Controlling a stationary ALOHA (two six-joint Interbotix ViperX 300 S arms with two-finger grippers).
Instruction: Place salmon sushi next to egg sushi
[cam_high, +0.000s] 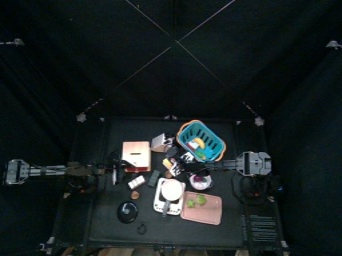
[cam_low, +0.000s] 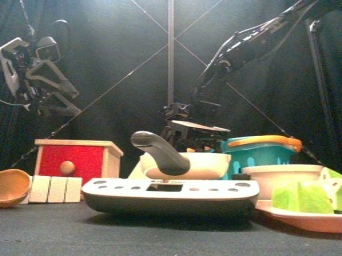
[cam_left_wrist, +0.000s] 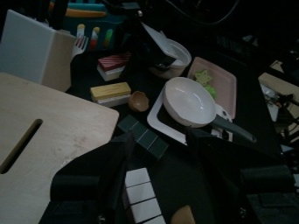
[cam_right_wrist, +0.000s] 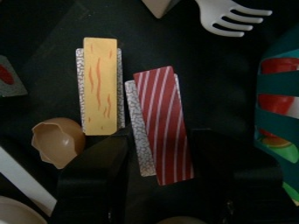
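The salmon sushi (cam_right_wrist: 163, 122), red with white stripes on rice, lies on the black table right beside the egg sushi (cam_right_wrist: 101, 83), yellow with orange streaks. The two lie side by side and nearly touch. My right gripper (cam_right_wrist: 176, 179) hangs low over the near end of the salmon sushi, jaws open on either side of it. In the left wrist view the salmon sushi (cam_left_wrist: 114, 63) lies just beyond the egg sushi (cam_left_wrist: 108, 92). My left gripper (cam_low: 40, 85) is held high at the table's left, open and empty.
A brown shell-like cup (cam_right_wrist: 56, 140) lies by the egg sushi, a white fork (cam_right_wrist: 228, 13) beyond it. A teal basket (cam_high: 201, 140), a red wooden box (cam_high: 136, 152), a white stove with a frying pan and a pink board (cam_high: 201, 208) crowd the table.
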